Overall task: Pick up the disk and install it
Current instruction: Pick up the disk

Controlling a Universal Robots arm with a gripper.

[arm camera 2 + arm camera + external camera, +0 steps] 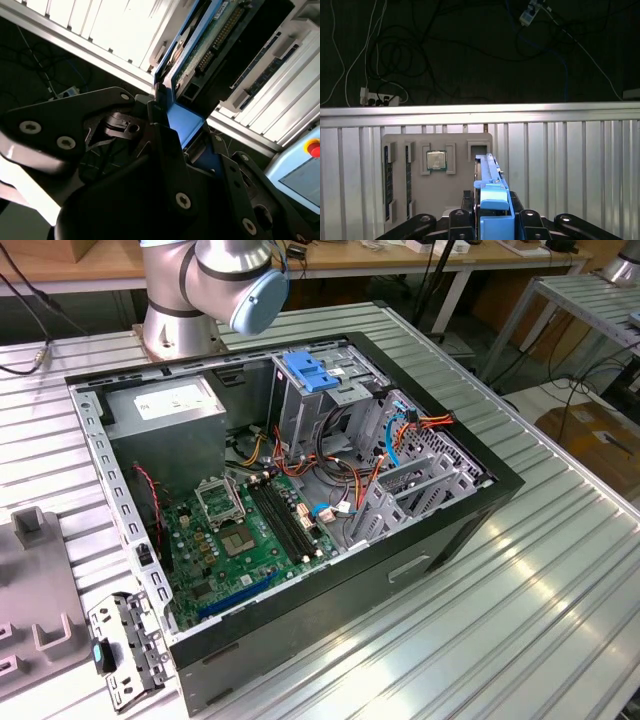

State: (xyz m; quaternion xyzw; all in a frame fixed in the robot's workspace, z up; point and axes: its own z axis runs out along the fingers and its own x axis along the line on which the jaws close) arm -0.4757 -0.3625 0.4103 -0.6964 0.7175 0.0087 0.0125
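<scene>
My gripper (492, 222) has its fingers pinching the disk (490, 175) by the blue rails, edge-on, which I judge suits sliding it into a bay. The disk hangs over the grey tray (435, 195), beside the chip (436, 160). It's lifted clear.

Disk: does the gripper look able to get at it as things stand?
Very likely yes. In the first wrist view the disk stands edge-on inside the gripper, with nothing between the two. It looks clamped already, though how firm the hold is cannot be told.
</scene>
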